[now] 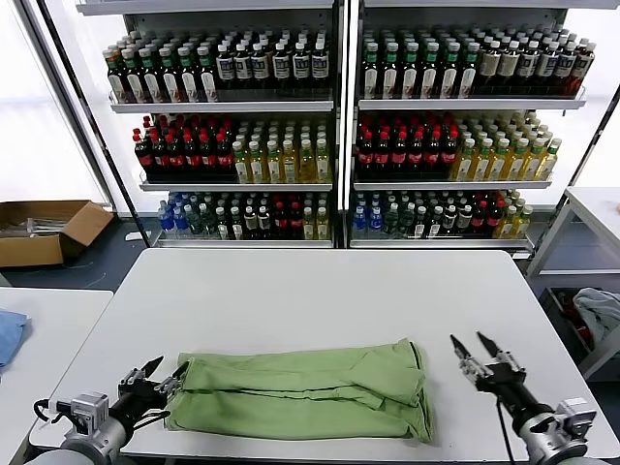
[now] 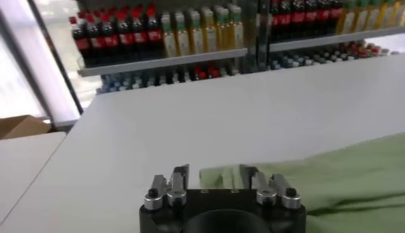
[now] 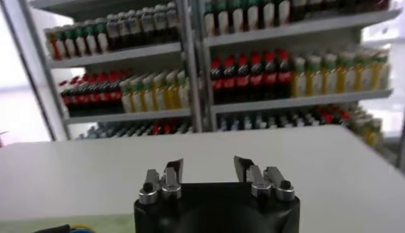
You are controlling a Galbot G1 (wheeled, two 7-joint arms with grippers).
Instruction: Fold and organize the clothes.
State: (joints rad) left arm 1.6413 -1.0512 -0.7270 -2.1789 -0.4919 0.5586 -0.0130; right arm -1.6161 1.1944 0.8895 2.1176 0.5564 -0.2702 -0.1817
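Head view: folded polo shirt [image 1: 300, 392] hides its collar between both open-jawed grippers.

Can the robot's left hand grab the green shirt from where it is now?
Probably yes. The left gripper sits open right at the near left corner of the green shirt, with nothing between them on the table. The right gripper is moving, open, off the shirt's other end.

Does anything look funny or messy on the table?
Not much. The green shirt is folded into a long strip, a little wrinkled and lumpy, with its right end wider than its left. The left gripper is open at the shirt's left edge; the right gripper is open, apart from the shirt. Nothing is spilled or broken on the white table.
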